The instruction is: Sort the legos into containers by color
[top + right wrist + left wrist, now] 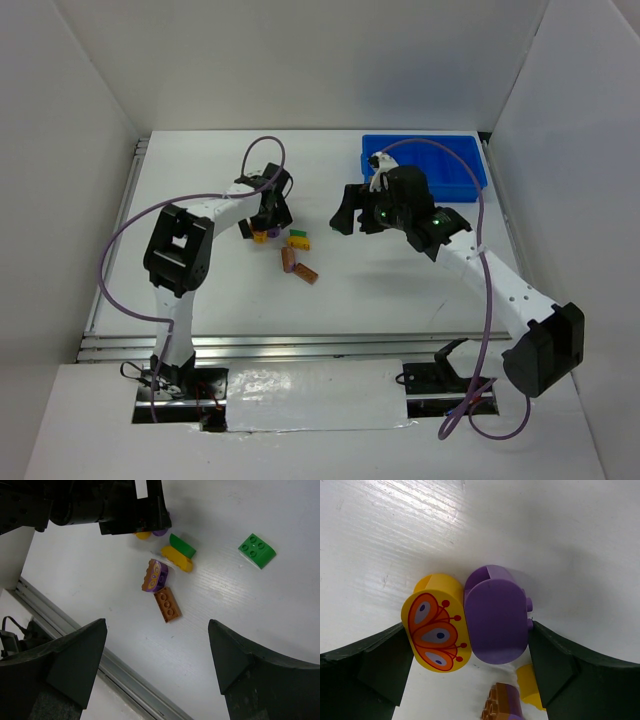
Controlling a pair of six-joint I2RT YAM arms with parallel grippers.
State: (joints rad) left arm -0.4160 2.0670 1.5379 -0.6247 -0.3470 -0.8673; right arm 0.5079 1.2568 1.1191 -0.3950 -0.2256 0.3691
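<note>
Right now the L gripper is down on the desk near its middle, a bit toward the left edge. Its jaws are wide open around two legos side by side, a yellow butterfly-print brick and a purple round brick, w/ one finger touching each outer face and both bricks resting on the surface. The R gripper hangs above the desk, jaws spread wide w/ nothing btwn them; under it lie a brown-orange brick, a brown-and-purple brick, a yellow brick touching a green wedge, and a green square brick well apart, while the blue tray sits at the far right corner.
</note>
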